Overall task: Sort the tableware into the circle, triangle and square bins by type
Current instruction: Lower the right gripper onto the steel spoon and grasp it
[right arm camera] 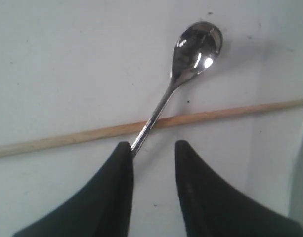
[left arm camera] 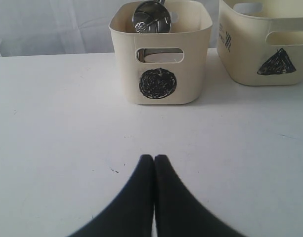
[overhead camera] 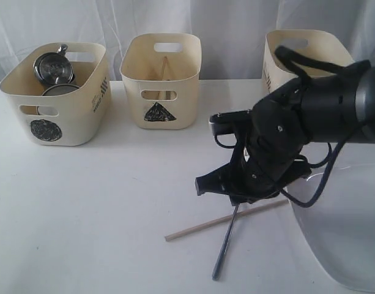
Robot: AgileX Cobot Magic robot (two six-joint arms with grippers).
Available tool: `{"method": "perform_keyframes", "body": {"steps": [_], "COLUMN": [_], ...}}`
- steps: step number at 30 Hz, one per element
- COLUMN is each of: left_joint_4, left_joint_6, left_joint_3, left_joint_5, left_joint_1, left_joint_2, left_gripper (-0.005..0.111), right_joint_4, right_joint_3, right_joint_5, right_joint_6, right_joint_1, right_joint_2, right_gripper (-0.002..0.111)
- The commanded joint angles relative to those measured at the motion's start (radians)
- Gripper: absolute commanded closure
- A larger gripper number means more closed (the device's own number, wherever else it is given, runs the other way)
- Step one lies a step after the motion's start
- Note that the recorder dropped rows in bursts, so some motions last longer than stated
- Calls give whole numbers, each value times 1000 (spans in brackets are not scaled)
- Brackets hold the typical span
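The steel spoon [right arm camera: 173, 84] lies on the table [right arm camera: 52, 59], its handle crossing over the wooden chopstick [right arm camera: 82, 136]. The right fingers [right arm camera: 111, 192] stand about half open at that crossing and hold nothing. The handle passes under one finger, not the middle of the gap.

We judge the risks as follows. Closing from this offset may push the thin handle sideways instead of pinching it. A low closure may trap the chopstick along with the spoon, or flick it away. A grip at the handle's far end may let the heavier bowl swing down and slip out.

The triangle bin [overhead camera: 187, 104] stands well apart from the chopstick. The left fingers [left arm camera: 136, 197] are pressed together and empty, also well apart from it, and face the circle bin [left arm camera: 191, 74].
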Motion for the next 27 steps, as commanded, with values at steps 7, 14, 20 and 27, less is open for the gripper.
{"method": "perform_keyframes", "body": {"steps": [7,14,20,27], "left_joint_4": [-10,-10,-10,-10], "left_joint_6": [-5,-5,-5,-5], "left_joint_3": [4,4,4,4], "left_joint_5": [2,2,2,2], "left_joint_1": [3,3,3,3], "left_joint_2": [-5,-5,-5,-5], "left_gripper": [107,107,107,107], "right_joint_4": [-127,-223,-294,-341], "right_joint_3": [29,29,29,-5], "right_joint_5": [-96,-98,-122,-167], "right_joint_6": [257,395,433,495], "right_joint_1": [23,18,18,-14], "right_joint_2": [24,90,116,123], "right_gripper": [79,79,79,79]}}
